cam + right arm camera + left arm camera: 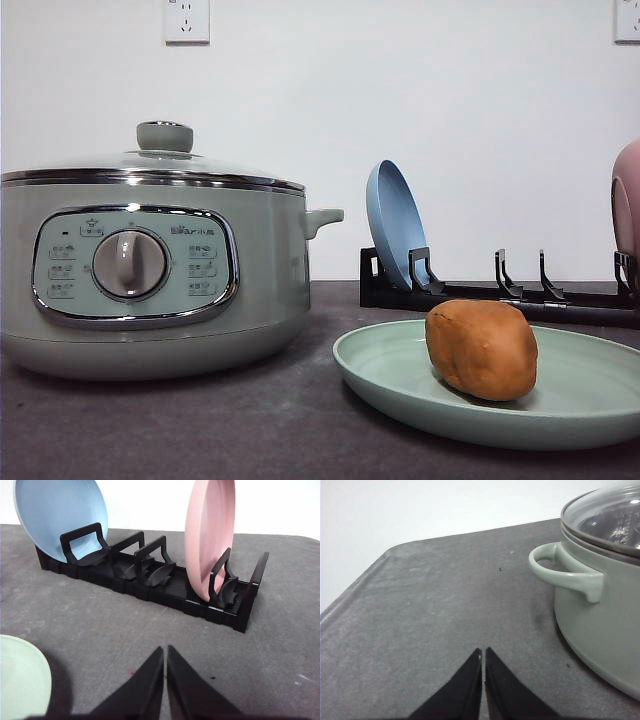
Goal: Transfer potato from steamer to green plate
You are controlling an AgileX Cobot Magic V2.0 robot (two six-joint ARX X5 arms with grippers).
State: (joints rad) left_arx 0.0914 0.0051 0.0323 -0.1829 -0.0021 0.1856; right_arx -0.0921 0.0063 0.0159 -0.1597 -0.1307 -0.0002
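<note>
the potato (482, 349) sits on the green plate (400, 385), resting toward the middle of the plate in the front view, its orange-brown skin matte and its shadow falling on the plate under it. the plate lies flat on the dark grey counter (200, 430), to the right of the steamer (150, 270) and apart from it. the steamer stands upright on the counter with its glass lid (150, 165) on, the green knob (165, 136) on top, the dial (130, 264) in the middle of its chrome-rimmed panel, and a small side handle (323, 218) pointing toward the rack. behind the plate a black dish rack (500, 292) runs along the back of the counter; a blue plate (395, 225) stands on edge in its left end, and a pink plate (627, 205) stands at the right edge of the view. in the right wrist view the pink plate (210, 537) stands on edge in a slot near one end of the rack (150, 575) and the blue plate (60, 517) near the other, with 2 empty slots between them, and a sliver of the green plate (22, 680) shows at the edge. the right pincer (165, 652) has its tips together, holding nothing, above bare counter near the rack. in the left wrist view the left pincer (483, 655) is likewise closed on nothing, over bare counter (430, 605) beside the steamer (605, 630), whose other side handle (565, 572) and lid (610, 517) are in sight.
</note>
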